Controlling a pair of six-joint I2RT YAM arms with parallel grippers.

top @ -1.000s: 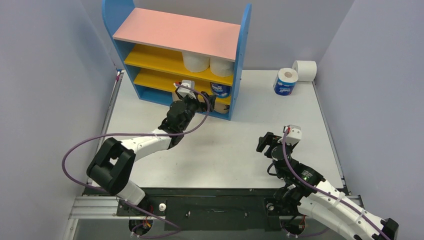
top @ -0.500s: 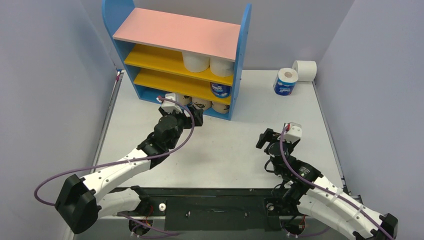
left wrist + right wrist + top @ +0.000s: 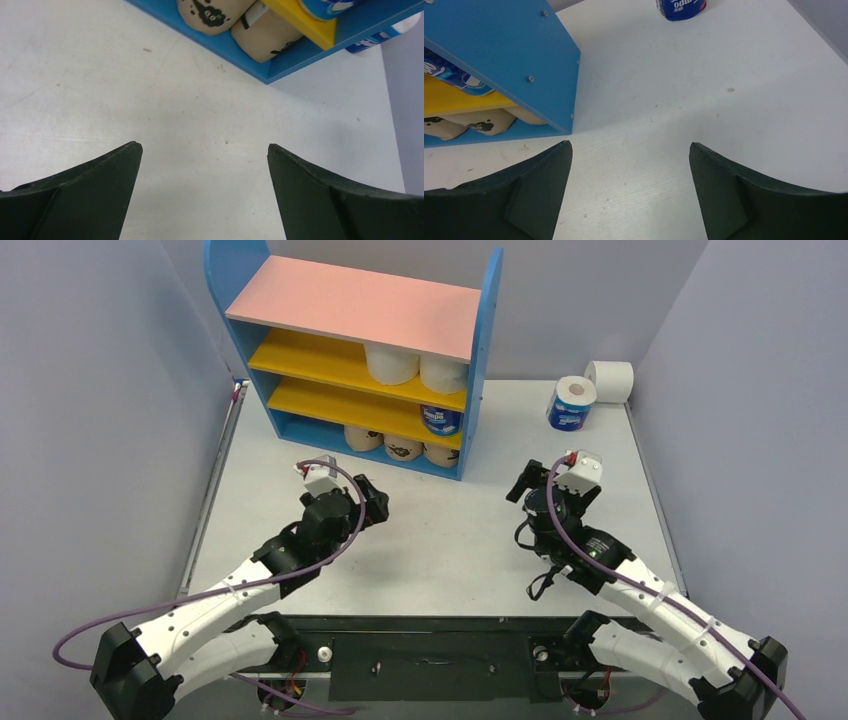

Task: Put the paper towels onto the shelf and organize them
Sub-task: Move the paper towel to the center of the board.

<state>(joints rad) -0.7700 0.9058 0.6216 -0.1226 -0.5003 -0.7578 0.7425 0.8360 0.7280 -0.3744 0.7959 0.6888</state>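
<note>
Shelf, far left, holds six rolls. Blue-wrapped roll stands far right on the table, white roll beside it — the latter visible only from above. Wrist views: left gripper, right gripper — fingers apart.

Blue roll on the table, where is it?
In the top view, the blue roll stands upright on the far right, right of the shelf, beside a white roll on its side.
</note>
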